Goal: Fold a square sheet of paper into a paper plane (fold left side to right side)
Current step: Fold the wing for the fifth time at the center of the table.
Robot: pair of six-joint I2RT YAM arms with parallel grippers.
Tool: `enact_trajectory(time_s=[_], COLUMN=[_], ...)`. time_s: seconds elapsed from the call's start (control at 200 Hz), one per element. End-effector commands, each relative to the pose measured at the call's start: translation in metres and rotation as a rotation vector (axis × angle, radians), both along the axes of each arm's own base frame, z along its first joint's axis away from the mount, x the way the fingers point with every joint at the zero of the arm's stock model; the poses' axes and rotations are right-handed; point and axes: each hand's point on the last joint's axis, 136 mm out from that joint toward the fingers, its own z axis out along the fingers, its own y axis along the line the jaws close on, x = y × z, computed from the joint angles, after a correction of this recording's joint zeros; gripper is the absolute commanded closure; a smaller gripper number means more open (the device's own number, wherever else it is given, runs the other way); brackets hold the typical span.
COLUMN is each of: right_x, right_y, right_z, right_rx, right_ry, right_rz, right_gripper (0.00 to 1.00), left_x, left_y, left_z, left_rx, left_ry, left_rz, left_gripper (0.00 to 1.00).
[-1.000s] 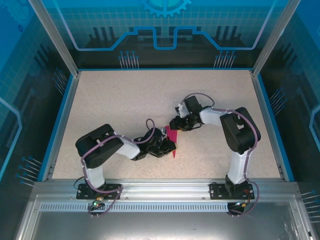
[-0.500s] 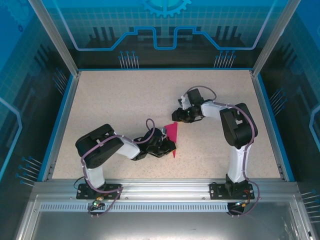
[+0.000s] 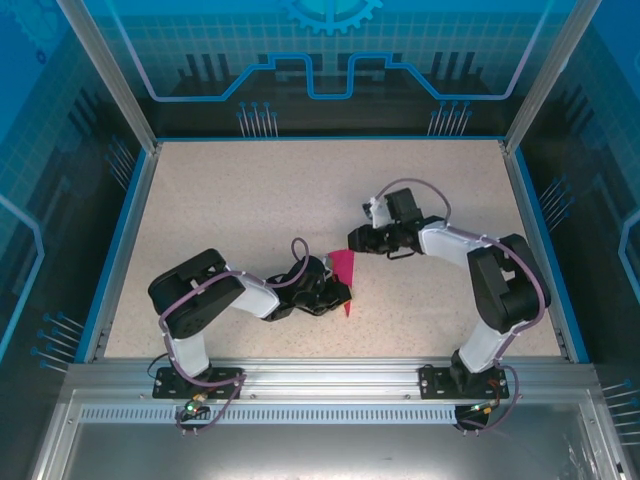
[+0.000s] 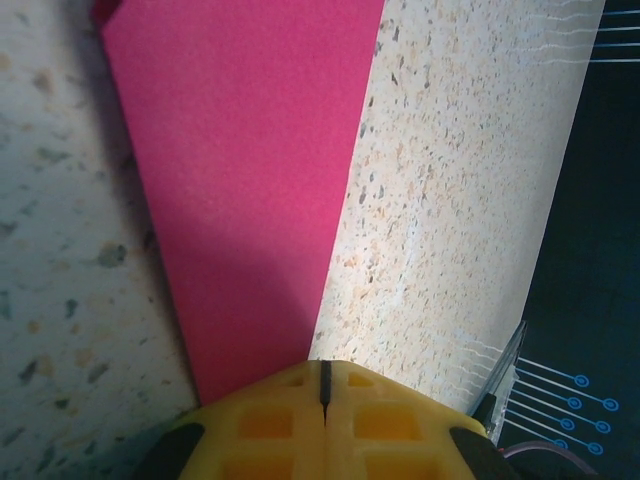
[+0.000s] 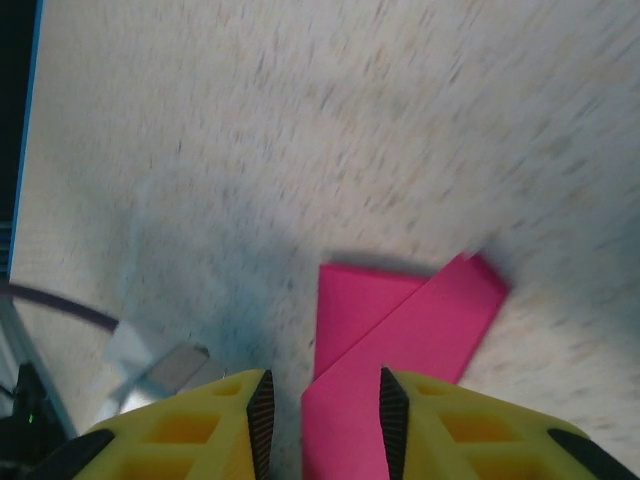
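Both arms near: left fingers [image 4: 260, 420] pressed together at the paper plane [image 4: 250, 180] narrow tip, its long axis running straight ahead on the worktop [image 3: 250, 200]; right fingers [image 5: 200, 420] spread over its wide end.

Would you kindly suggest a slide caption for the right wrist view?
Open right tool straddling one end of the folded magenta paper on the speckled table.

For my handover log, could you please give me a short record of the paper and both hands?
paper: pink paper, folded into a narrow wedge, lying on the table
left hand: shut, at the wedge's narrow end
right hand: open, paper showing between its fingers
fold: overlapping layers visible in the right wrist view
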Motion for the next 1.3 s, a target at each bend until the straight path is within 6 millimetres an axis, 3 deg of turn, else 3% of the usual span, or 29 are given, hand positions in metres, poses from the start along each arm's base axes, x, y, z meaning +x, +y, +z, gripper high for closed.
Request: enact_trajectory(time_s=[0.0,0.15,0.285,0.46,0.605,0.925,1.296], right_x=[-0.02,-0.023,-0.026,-0.03,-0.03,-0.032,-0.032], right_y=[0.019,0.019,0.01,0.003,0.004,0.007,0.007], right_z=[-0.017,-0.046,-0.064,-0.076,-0.076,-0.078,-0.077], right_rx=[0.031,-0.029,-0.103,-0.15,-0.157,-0.177,-0.192], right_ry=[0.077,0.163,0.213,0.249,0.247,0.247,0.244], right_rz=[0.04,0.022,0.0,-0.003,0.0,0.014,0.017], right_gripper=[0.64,0.65,0.65,0.65,0.65,0.65,0.65], left_x=[-0.029,-0.027,-0.022,-0.019,-0.019,-0.025,-0.03], left_y=[0.023,0.019,0.011,0.0,-0.002,-0.018,-0.003], left_z=[-0.037,-0.029,-0.01,0.022,0.037,0.034,0.006], left_rx=[0.147,0.136,0.097,0.034,0.018,-0.015,0.064], left_ry=[0.119,0.103,0.065,0.012,-0.003,0.034,0.089], left_rz=[-0.031,-0.042,-0.059,-0.09,-0.104,-0.152,-0.118], left_gripper=[1.0,1.0,0.97,0.91,0.87,0.84,0.83])
